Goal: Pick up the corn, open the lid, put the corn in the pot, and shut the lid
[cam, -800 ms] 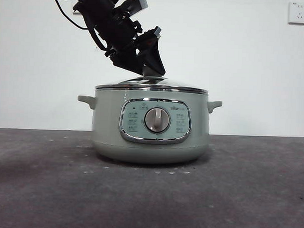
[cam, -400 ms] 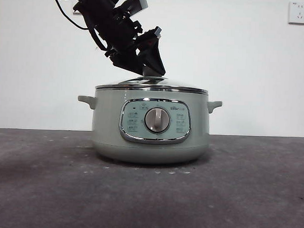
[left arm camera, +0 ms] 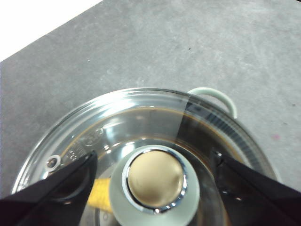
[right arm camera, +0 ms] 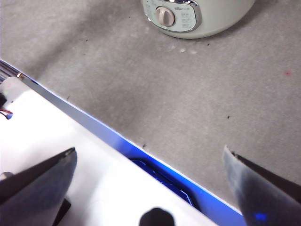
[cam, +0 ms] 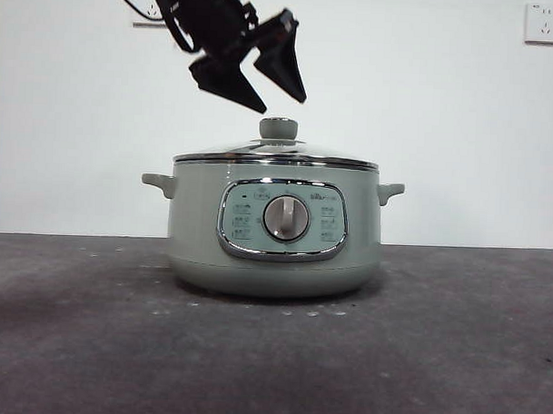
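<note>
The sage-green pot (cam: 273, 252) stands mid-table with the glass lid (cam: 276, 155) seated on its rim. Just above the lid's green knob (cam: 278, 128) hangs my left gripper (cam: 282, 105), open and touching nothing. From the left wrist camera, the knob (left arm camera: 155, 176) lies between the spread jaws of the left gripper (left arm camera: 154, 155). A piece of yellow corn (left arm camera: 100, 195) shows through the lid (left arm camera: 141, 113), inside the pot. My right gripper (right arm camera: 149, 149) waits open and empty by the table's near edge, far from the pot (right arm camera: 197, 19).
One pot handle (left arm camera: 214, 94) juts out beside the lid. A wall socket (cam: 544, 23) sits on the white wall at the upper right. A white surface with a blue-lit strip (right arm camera: 155, 165) borders the grey table near the right arm.
The left gripper was down around the lid's knob; it has let go, opened and risen clear of it. The lid stays on the pot.
</note>
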